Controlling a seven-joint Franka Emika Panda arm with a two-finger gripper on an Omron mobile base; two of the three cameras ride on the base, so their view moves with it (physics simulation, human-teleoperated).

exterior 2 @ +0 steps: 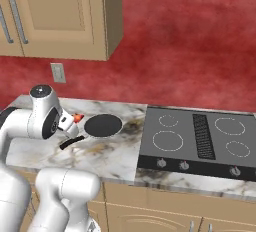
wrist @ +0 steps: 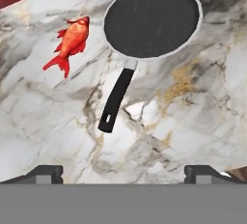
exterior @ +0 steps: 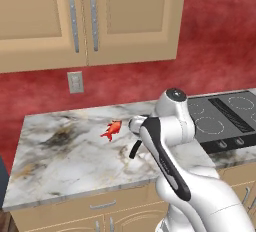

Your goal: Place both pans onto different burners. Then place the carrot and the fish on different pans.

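A dark round pan [wrist: 152, 20] lies flat on the marble counter [wrist: 193, 112], its black handle [wrist: 116, 100] pointing toward my hand. Left of it lies the red-orange fish [wrist: 70, 42], apart from the pan. My gripper [wrist: 123, 175] hovers open above the counter near the handle's end, with nothing between its fingertips [wrist: 46, 174]. In the right base view the pan [exterior 2: 103, 125] sits left of the dark cooktop [exterior 2: 150, 148], whose burners [exterior 2: 168, 140] are bare. The fish [exterior: 112, 129] also lies left of my arm. The carrot is out of view.
Wooden wall cabinets [exterior: 90, 16] hang above the counter and a wall outlet [exterior: 75, 82] sits on the red wall. Knobs [exterior 2: 184, 165] line the cooktop's front edge, and a slatted vent [exterior 2: 201, 135] runs down its middle. The counter's front edge [exterior: 80, 193] is close.
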